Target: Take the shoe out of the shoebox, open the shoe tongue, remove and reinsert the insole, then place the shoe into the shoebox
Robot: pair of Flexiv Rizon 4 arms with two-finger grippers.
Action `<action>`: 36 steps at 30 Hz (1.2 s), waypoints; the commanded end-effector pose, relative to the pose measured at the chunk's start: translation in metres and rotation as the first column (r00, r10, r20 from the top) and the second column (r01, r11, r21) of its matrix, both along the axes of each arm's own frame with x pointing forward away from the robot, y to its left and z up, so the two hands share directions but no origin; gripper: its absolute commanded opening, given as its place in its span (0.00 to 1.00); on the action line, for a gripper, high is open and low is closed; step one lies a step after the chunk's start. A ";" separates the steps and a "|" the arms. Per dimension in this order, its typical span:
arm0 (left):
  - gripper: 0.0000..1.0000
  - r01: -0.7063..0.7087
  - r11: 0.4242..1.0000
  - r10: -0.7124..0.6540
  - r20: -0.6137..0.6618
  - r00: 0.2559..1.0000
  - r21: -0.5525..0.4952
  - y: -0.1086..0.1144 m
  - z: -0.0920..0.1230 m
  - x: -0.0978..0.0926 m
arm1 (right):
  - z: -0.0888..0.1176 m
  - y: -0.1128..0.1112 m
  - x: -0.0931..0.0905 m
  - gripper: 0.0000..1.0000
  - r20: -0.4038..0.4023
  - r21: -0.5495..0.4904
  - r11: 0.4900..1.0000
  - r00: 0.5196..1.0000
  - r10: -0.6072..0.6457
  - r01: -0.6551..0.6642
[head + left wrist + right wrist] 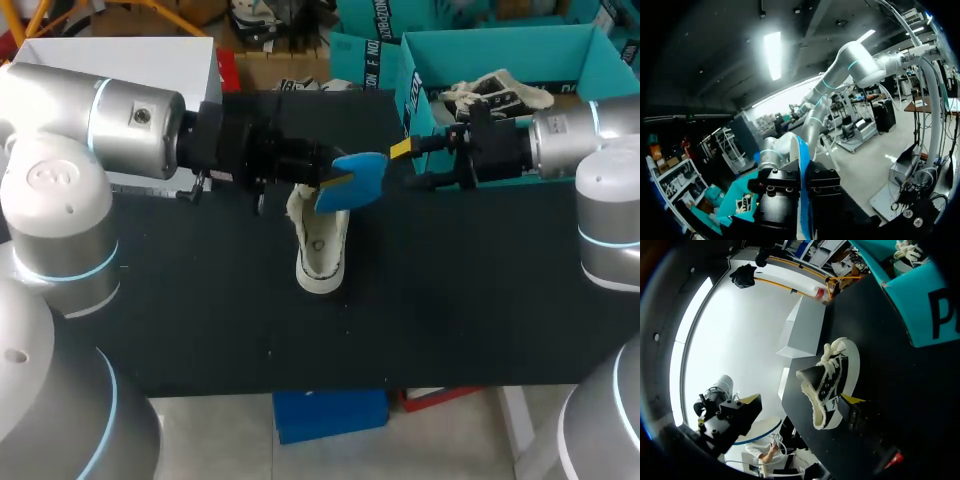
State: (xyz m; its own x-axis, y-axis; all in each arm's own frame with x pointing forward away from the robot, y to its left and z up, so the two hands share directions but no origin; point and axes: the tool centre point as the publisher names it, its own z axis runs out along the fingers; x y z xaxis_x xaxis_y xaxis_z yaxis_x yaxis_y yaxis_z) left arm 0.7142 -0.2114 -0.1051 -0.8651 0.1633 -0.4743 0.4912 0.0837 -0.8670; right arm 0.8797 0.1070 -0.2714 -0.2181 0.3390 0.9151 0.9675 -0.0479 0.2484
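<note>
- Left gripper point(332, 180) is over the middle of the table point(480, 300). Its fingers are clamped on the blue insole point(360, 178). The left wrist view shows the insole edge-on, pinched from both sides.
- The insole is out of the shoe and held in the air. Most of its length sticks out past the left fingers toward the right arm.
- The shoe point(322, 250) stands on its sole on the table, just below the insole. Its long axis runs far-to-near, with the toe cap toward the far edge and the collar opening at the near end.
- Key relation: the insole hangs almost directly over the shoe's opening, but its long axis looks skewed across the shoe's. My read is that it needs turning into line and tipping toe-first before it goes down — the left arm is nearest and already has it.
- Right gripper point(410, 166) is just beside the free end of the insole, fingers apart and gripping nothing. I can't tell whether its yellow tip touches the insole. In the right wrist view the shoe sits ahead of and below it, so it's placed to steady the shoe.
- The teal shoebox point(560, 40) is at the far right, well apart from the shoe, with another shoe point(495, 92) inside. Reinsertion isn't done yet, and the return to the box is pending.
</note>
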 end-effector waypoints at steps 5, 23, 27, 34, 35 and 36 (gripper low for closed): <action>0.00 0.005 0.967 -0.135 0.495 0.858 0.256 0.017 -0.041 0.001 | -0.001 0.002 0.000 1.00 0.000 0.001 1.000 1.000 -0.003 0.003; 0.00 0.021 0.966 -0.137 0.444 0.886 0.257 0.018 -0.057 0.003 | -0.001 0.002 0.000 1.00 0.000 0.001 1.000 1.000 -0.003 0.003; 0.00 0.021 0.966 -0.137 0.444 0.886 0.257 0.018 -0.057 0.003 | -0.001 0.002 0.000 1.00 0.000 0.001 1.000 1.000 -0.003 0.003; 0.00 -0.051 0.946 -0.170 0.621 0.765 0.321 0.002 -0.074 -0.057 | -0.001 0.002 0.000 1.00 0.000 0.001 1.000 1.000 -0.003 0.003; 0.00 -0.071 0.947 -0.154 0.638 0.755 0.313 0.002 -0.079 -0.063 | -0.001 0.002 0.000 1.00 0.000 0.001 1.000 1.000 -0.003 0.003; 0.00 -0.088 0.948 -0.139 0.647 0.750 0.305 0.003 -0.084 -0.068 | -0.001 0.002 0.000 1.00 0.000 0.001 1.000 1.000 -0.003 0.003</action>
State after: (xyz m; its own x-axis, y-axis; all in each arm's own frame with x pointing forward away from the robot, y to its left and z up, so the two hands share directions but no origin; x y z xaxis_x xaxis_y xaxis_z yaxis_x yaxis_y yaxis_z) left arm 0.6788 -0.2126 -0.1734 -0.3592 0.4749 -0.8034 0.9332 0.1748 -0.3139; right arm 0.8800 0.1074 -0.2717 -0.2183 0.3390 0.9151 0.9673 -0.0487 0.2488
